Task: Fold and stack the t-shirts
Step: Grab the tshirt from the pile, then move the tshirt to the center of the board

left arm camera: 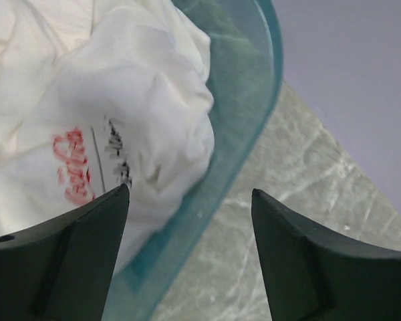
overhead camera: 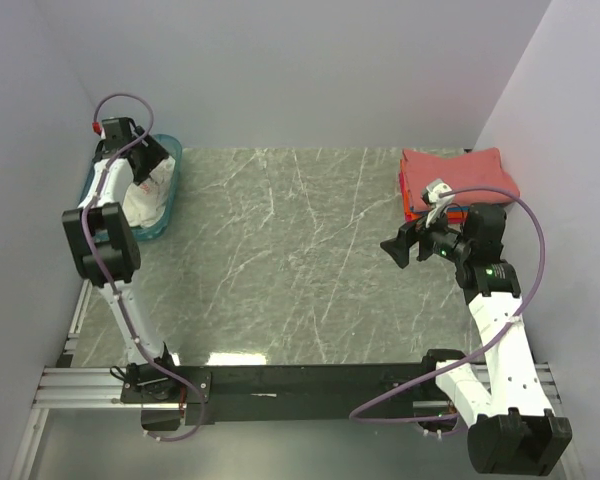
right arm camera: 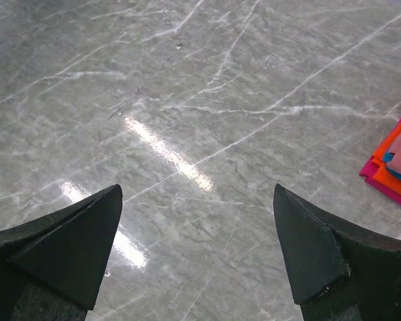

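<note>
A crumpled white tee (left arm camera: pixel 120 100) with red and black print lies in the teal bin (left arm camera: pixel 247 100) at the table's far left; it also shows in the top view (overhead camera: pixel 148 195). My left gripper (left arm camera: pixel 190 200) hangs open over the bin's right rim, touching nothing; in the top view it is at the bin (overhead camera: pixel 140 150). A stack of folded tees (overhead camera: pixel 455 178), coral-red on top with orange and blue edges (right arm camera: pixel 394 164), lies at the far right. My right gripper (right arm camera: pixel 197 200) is open and empty above bare table, left of the stack (overhead camera: pixel 405 245).
The teal bin (overhead camera: pixel 170 215) stands against the left wall. The grey marble table (overhead camera: pixel 290 260) stretches between the bin and the stack. Walls close in on the left, back and right.
</note>
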Controlling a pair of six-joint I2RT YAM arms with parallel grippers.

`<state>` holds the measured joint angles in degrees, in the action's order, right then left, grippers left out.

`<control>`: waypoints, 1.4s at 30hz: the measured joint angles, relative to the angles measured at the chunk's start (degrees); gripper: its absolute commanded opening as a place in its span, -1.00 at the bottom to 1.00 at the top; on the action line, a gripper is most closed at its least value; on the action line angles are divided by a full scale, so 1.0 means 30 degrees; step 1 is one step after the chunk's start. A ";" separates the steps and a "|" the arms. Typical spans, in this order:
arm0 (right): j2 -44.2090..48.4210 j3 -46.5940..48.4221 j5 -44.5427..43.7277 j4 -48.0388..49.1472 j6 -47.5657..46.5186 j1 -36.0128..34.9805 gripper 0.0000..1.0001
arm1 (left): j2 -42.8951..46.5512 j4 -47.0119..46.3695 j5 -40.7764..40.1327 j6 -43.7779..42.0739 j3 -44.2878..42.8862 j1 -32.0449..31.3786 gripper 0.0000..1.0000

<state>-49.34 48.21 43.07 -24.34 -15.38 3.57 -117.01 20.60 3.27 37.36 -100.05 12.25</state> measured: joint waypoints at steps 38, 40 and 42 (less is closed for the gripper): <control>-0.0306 0.0007 -0.0102 -0.0182 -0.0029 0.0743 0.98 | 1.1132 -0.5442 0.0073 -0.0437 -0.4830 -0.5574 -0.99; -0.0255 0.0007 -0.0102 -0.0175 -0.0015 0.0852 0.99 | 1.0950 -0.5938 0.0685 -0.0153 -0.5931 -0.6207 -0.99; -0.0189 0.0007 -0.0095 -0.0160 0.0015 0.1005 0.99 | 1.0783 -0.6200 0.1333 0.0240 -0.6317 -0.6681 -0.99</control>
<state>-49.91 48.23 42.78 -24.82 -15.33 6.59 -84.66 2.00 7.27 38.09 -119.00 -7.79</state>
